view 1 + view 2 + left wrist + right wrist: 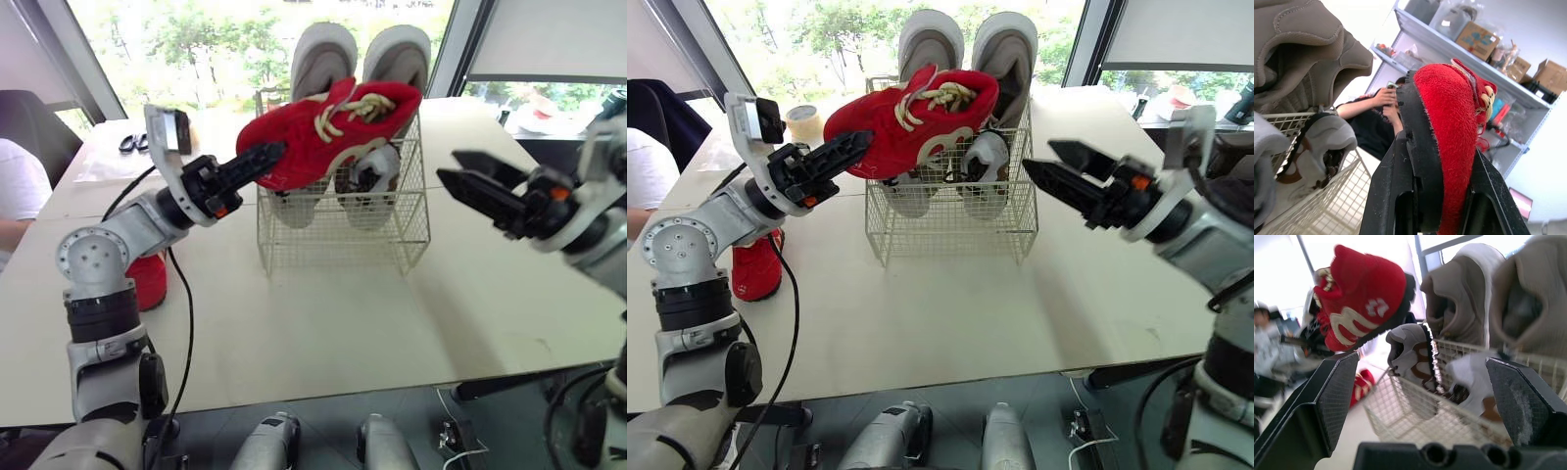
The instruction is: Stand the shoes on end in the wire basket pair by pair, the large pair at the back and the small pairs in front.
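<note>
My left gripper (257, 163) is shut on the heel end of a red shoe (333, 125) with cream laces, held tilted above the front of the wire basket (343, 243); its fingers (1387, 196) clamp the sole. In the basket a large grey-beige pair (325, 54) stands on end at the back, and a small white and grey pair (369, 181) stands in front of it. A second red shoe (147, 279) sits on the table by my left arm. My right gripper (449, 164) hangs open to the right of the basket, holding nothing.
The basket stands mid-table on a pale tabletop (343, 323) whose front edge is near me. A person (18, 191) sits at the far left. A tape roll (803, 119) and a small black item (135, 143) lie at the back left.
</note>
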Available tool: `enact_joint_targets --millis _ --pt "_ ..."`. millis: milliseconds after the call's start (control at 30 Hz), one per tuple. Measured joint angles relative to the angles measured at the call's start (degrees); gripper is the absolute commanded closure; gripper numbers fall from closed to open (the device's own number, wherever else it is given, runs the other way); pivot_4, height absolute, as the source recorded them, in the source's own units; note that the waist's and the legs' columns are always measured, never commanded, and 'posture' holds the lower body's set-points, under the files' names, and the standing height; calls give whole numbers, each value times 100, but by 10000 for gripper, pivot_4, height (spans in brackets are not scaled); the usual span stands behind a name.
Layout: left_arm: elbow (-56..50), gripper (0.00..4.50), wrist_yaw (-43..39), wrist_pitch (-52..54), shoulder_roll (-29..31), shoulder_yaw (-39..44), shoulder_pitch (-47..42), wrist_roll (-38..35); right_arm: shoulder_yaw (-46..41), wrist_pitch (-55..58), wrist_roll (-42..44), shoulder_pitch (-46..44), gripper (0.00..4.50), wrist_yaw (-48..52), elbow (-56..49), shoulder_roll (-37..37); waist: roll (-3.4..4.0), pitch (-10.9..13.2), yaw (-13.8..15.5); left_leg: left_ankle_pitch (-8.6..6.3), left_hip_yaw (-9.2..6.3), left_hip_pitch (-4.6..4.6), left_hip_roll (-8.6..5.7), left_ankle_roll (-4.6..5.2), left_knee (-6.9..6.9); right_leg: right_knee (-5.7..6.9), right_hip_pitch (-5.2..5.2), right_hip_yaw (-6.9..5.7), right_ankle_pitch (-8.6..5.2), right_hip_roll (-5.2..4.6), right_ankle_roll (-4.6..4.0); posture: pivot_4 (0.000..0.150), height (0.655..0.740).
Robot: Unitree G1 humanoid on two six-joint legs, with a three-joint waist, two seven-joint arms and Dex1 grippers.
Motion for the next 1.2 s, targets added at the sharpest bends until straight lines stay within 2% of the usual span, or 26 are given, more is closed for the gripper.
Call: enact_joint_targets --millis 100,300,500,600,733,800,833,967,1000,1033,1067,1133,1200 --pt "-85 42299 182 -132 -321 -26 3 -80 636 -334 124 -320 494 -565 -2 1084 4 0 -22 14 7 -6 -2 -22 -3 16 -21 9 0 0 0 1500 7400" --pt "-142 42299 357 -297 -400 -101 4 -115 1084 -734 91 -977 494 -829 18 1417 -1 0 34 15 3 -12 -8 -24 4 6 -15 4 0 -1 1 1500 7400" --pt "-241 42299 393 -411 -419 -126 54 -109 1218 -916 61 -1095 494 -833 64 1505 -1 -1 4 15 3 -12 -4 -25 -2 11 -23 4 0 2 0 1500 7400" --pt "-254 42299 422 -476 -419 -157 98 -95 1282 -963 61 -1148 9266 -849 119 1527 -1 0 3 15 4 -12 -4 -25 -2 11 -22 4 0 2 0 1500 7400" --pt "-380 42299 390 -667 -426 -235 204 -9 1323 -1030 61 -1248 28516 -931 211 1553 -1 0 11 15 4 -12 -5 -25 -3 10 -22 4 0 2 0 1500 7400" --pt "-419 31908 387 -675 -385 -258 207 15 1340 -1048 61 -1256 37050 -978 225 1553 -1 0 10 15 3 -12 -5 -25 -3 10 -22 4 0 2 0 1500 7400" --pt "-422 28176 382 -618 -303 -309 215 18 1343 -1066 61 -1285 40392 -1005 226 1554 -1 0 7 15 3 -12 -5 -24 -3 10 -23 4 0 2 0 1500 7400" --pt "-422 8553 348 -346 -139 -600 238 7 1447 -1066 63 -1506 41376 -1096 211 1515 -1 0 0 15 3 -12 -5 -24 -4 11 -24 4 0 3 0 1500 7400" --pt "-422 2498 326 -300 -66 -634 239 11 1464 -1059 63 -1538 41376 -1104 195 1477 -1 0 0 15 3 -12 -5 -24 -5 11 -25 4 0 3 0 1500 7400" --pt "-430 322 258 -288 21 -664 243 33 1469 -1036 63 -1557 41376 -1095 186 1399 -1 0 1 15 3 -12 -4 -24 -5 10 -25 4 0 3 0 1500 7400" --pt "-497 322 105 -282 223 -719 276 99 1507 -929 41 -1605 41376 -995 181 1103 1 1 3 15 5 -13 -5 -24 -5 10 -26 5 0 2 0 1500 7400" --pt "-607 322 -332 -232 813 -783 412 235 1631 -706 -259 -1692 41376 -457 129 75 3 3 11 10 10 -17 -7 -15 -8 5 -30 4 0 1 0 1500 7400" --pt "-575 322 -852 -160 1467 -773 545 409 1727 -680 -924 -1709 41376 516 123 -1256 2 3 24 -4 8 -16 -7 8 -11 -5 -35 -2 -1 5 0 1500 7400"
